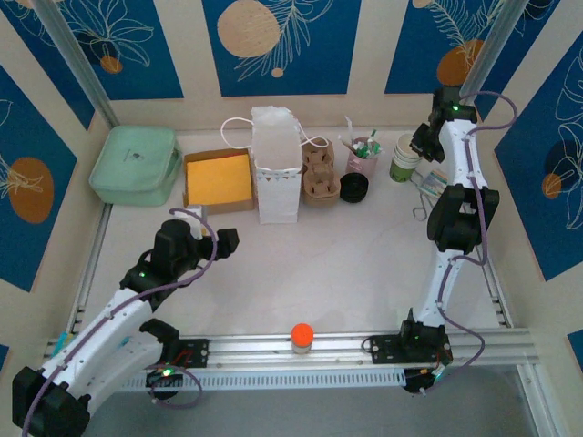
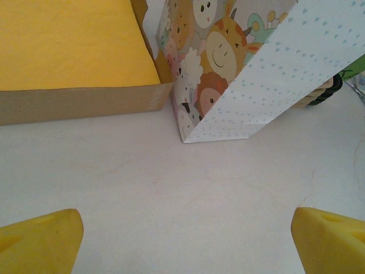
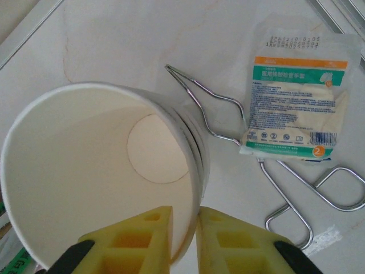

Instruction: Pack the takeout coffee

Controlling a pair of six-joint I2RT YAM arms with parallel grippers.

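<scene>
A printed packet (image 3: 296,97) lies across wire tongs (image 3: 212,132).

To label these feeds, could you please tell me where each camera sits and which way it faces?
Top: above and behind the bases, looking down on the table; left arm and right arm show.
Left wrist: low over the table, facing box and bag; open fingers at the bottom corners.
Right wrist: looking down into the cup; its fingers pinch the rim.
Shared: top and left wrist both show box and bag.
</scene>
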